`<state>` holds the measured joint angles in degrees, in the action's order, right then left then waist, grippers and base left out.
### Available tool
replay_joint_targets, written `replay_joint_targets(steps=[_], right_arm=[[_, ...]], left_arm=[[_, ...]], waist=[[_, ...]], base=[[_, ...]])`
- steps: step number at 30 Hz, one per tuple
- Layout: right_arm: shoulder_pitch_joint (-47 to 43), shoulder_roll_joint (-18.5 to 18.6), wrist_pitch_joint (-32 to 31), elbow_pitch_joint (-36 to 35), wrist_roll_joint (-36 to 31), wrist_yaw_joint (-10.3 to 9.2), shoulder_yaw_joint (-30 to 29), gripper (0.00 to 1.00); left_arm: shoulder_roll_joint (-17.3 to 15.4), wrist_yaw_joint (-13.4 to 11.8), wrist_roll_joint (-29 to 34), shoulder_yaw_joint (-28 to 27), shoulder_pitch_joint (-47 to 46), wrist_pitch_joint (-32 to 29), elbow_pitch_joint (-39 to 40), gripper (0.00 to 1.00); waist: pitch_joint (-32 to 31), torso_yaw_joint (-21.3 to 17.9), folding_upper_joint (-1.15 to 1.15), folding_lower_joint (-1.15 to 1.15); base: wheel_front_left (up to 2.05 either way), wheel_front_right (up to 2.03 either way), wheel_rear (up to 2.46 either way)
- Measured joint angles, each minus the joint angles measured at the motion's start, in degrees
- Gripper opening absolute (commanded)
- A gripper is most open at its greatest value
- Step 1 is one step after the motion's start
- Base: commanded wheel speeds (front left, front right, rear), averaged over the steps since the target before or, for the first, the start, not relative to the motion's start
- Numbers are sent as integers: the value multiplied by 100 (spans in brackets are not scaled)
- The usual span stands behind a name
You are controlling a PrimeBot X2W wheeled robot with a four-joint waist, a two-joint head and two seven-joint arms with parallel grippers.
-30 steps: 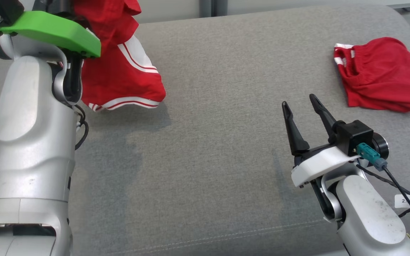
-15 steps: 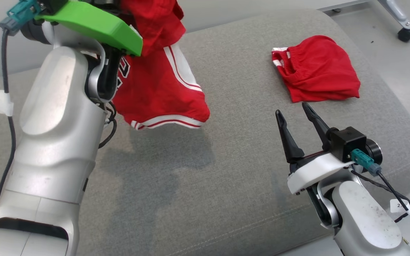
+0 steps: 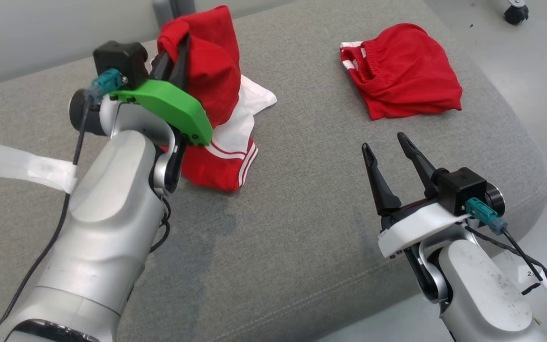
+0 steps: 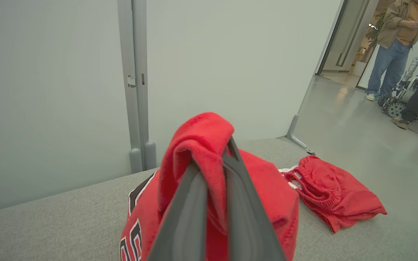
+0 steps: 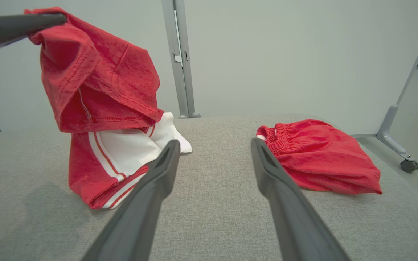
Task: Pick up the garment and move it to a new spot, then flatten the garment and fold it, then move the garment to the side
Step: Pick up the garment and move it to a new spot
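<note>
Far left, the red jersey (image 3: 214, 80) is pinched tight in the left fingers (image 3: 178, 53) and held up, hem touching the grey cushion (image 3: 292, 190). The move to a new spot is judged underway; release and flattening are called for next. The right fingers (image 3: 383, 141) are spread wide, empty. Red shorts (image 3: 401, 71) lie beyond.

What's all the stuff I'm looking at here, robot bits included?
red jersey: one, red with white trim, far left of the pad, top pinched up, bottom resting on the pad
red shorts: one, red, crumpled at the pad's far right
pad: one, grey fabric, under both garments
tape strip: one, white, on the left arm's cable
caster wheel: one, black, on the floor beyond the pad
people: two, tan jacket with jeans and dark clothes, far across the room
left claw: one, dark fingers, green mount, shut on the red jersey
right claw: one, dark fingers, white mount, open, empty
</note>
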<state>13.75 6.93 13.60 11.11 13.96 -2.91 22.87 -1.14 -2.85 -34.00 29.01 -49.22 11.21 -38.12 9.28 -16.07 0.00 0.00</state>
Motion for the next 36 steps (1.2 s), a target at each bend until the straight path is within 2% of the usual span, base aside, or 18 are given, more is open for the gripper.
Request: replay_joint_targets(steps=[6, 9, 10, 11, 12, 13, 14, 15, 26, 36], right_arm=[[28, -9, 5, -18, 14, 1, -48, 100], [29, -11, 7, 30, 16, -3, -69, 100], [29, -12, 7, 36, 16, -3, -68, 100], [29, -13, 7, 42, 16, -3, -67, 100], [30, -14, 7, 45, 16, -2, -66, 100], [32, -16, 7, 48, 16, -3, -65, 100], [37, -18, 7, 53, 16, -2, -64, 100], [43, -19, 8, 59, 16, -2, -64, 100], [103, -10, 56, 143, 16, -5, -174, 100], [102, 43, 57, 176, 16, -23, -312, 100]], left_arm=[[-13, -11, 126, 553, 237, -78, -210, 0], [-26, 141, 57, 976, 458, -92, -198, 0], [-29, 168, -29, 1082, 527, -110, -174, 10], [-31, 193, -104, 1189, 597, -111, -149, 31], [-34, 226, -127, 1310, 664, -116, -130, 44], [-37, 248, -144, 1424, 718, -137, -110, 47], [-42, 283, -171, 1522, 762, -166, -97, 62], [-45, 289, -179, 1617, 796, -166, -81, 100], [-79, 445, -468, 2223, 833, -151, 276, 100], [-79, 534, -525, 2275, 783, 102, 515, 100]], waist=[[173, -110, 0, 0], [242, -138, 0, 0], [249, -138, 0, 0], [254, -137, 0, 0], [259, -135, 0, 0], [262, -133, 0, 0], [266, -131, 0, 0], [269, -130, 0, 0], [240, -72, 0, 0], [82, 167, 0, 0]], base=[[0, 0, 0], [0, 0, 0], [0, 0, 0], [0, 0, 0], [0, 0, 0], [0, 0, 0], [0, 0, 0], [0, 0, 0], [0, 0, 0], [0, 0, 0]])
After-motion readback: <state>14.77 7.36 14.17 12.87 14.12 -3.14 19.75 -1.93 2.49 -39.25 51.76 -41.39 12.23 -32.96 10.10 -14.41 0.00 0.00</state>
